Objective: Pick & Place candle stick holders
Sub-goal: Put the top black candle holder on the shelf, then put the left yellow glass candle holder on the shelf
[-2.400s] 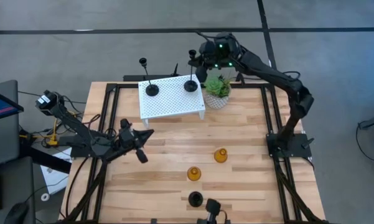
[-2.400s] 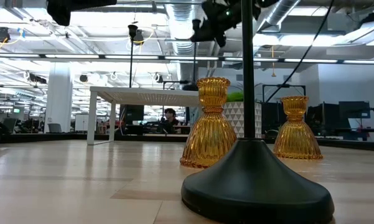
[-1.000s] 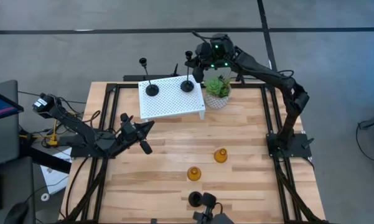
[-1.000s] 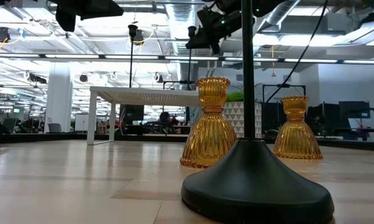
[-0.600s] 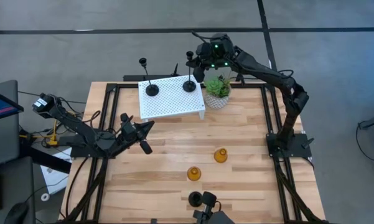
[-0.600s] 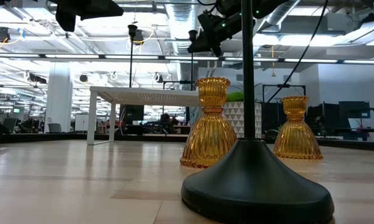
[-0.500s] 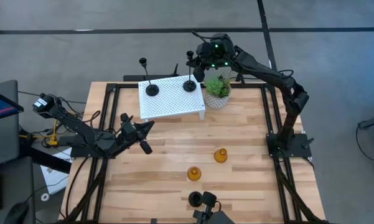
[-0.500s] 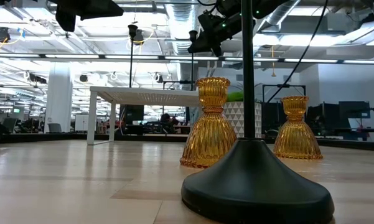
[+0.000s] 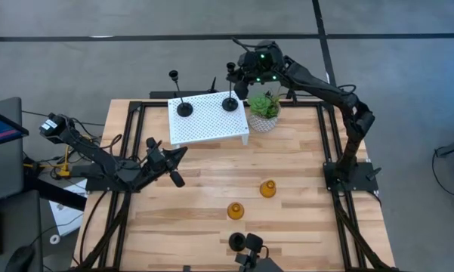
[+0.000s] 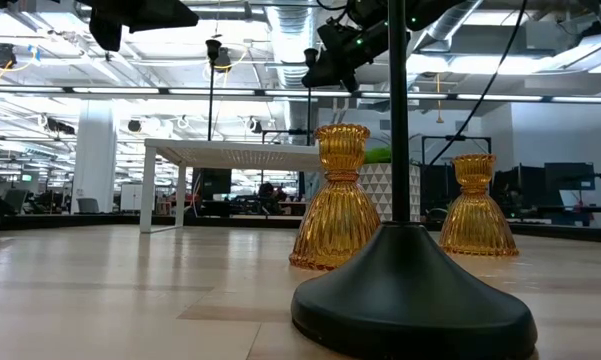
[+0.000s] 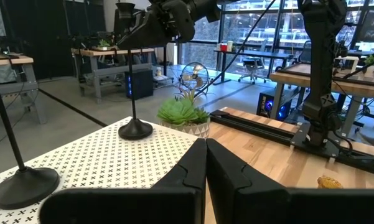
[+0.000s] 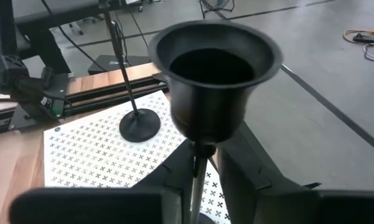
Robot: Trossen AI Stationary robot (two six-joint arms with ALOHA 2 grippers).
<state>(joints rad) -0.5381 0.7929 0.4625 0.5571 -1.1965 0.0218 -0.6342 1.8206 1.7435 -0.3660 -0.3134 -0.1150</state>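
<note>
The right gripper (image 12: 196, 171) has its two dark fingers (image 12: 246, 163) opening around the thin stem of a tall black candle holder with a little cup on top (image 12: 213, 78). That holder's round foot sits on the far right part of a white stand with small holes (image 9: 208, 118), at the far end of the wooden table (image 9: 204, 204). A second tall black candle holder (image 9: 183, 106) stands on the same stand, to its left. A small green plant in a white pot (image 9: 264, 110) sits just beside the stand.

The left gripper (image 11: 205, 163) has its fingers pressed together with nothing between them. It hangs over the left side of the table.

Two short orange glass candle holders (image 9: 267, 188) (image 9: 236, 210) stand apart in the middle of the near half. A third black candle holder with a wide round base (image 10: 412, 290) stands at the near edge.
</note>
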